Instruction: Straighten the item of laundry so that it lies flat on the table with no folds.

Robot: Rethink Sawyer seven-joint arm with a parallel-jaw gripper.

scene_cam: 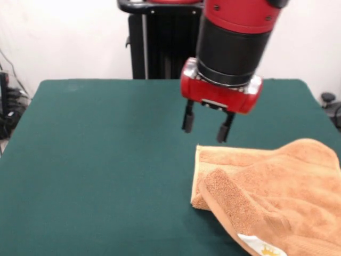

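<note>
The orange-tan towel [272, 194] lies on the green table [96, 160] at the near right in the front view, running off the right and bottom edges. It is folded over itself, with a flap turned back along its left side and a white care label [259, 246] at the bottom edge. My gripper [206, 127] hangs from the red and black arm above the table, just above and behind the towel's far left corner. Its two black fingers are spread apart and hold nothing. It does not touch the towel.
The robot's black pedestal [157, 40] stands behind the table's far edge. Cables and equipment [8, 101] sit off the table's left side, and a dark object [330, 104] off its right side. Bare green cloth fills the left and middle.
</note>
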